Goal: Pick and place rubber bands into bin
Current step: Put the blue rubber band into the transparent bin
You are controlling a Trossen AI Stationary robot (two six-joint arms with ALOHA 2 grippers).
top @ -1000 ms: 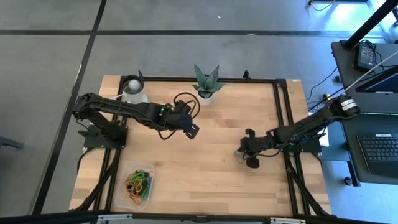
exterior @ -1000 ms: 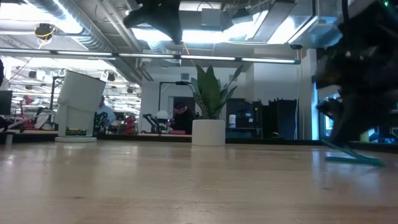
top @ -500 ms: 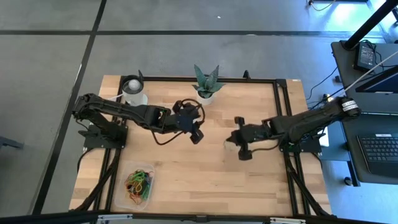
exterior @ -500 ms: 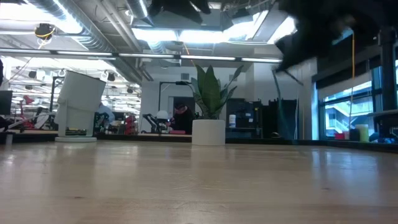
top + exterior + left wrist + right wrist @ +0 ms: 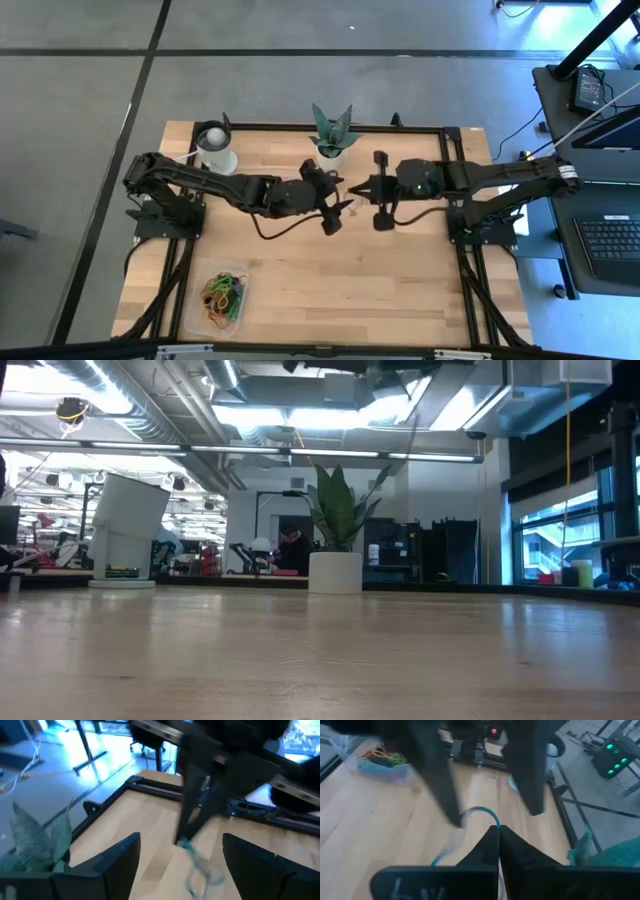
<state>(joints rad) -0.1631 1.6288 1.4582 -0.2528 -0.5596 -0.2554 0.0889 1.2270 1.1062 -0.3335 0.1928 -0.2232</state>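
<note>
R gripper (image 5: 377, 190), jaws clenched on a thin teal rubber band (image 5: 200, 870), meets L gripper (image 5: 338, 203), jaws spread wide, mid-bench (image 5: 400, 290), prob. for a handover twd clear plastic bin (image 5: 222, 298) w/ coloured bands.

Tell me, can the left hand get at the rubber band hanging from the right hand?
Probably yes. The left hand is open, facing the right hand mid-table. The teal rubber band dangles from the right hand's shut tips between the left fingers, nothing blocking.

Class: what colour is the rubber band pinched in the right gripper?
Blue-green rubber band, clearest in the right wrist view.
</note>
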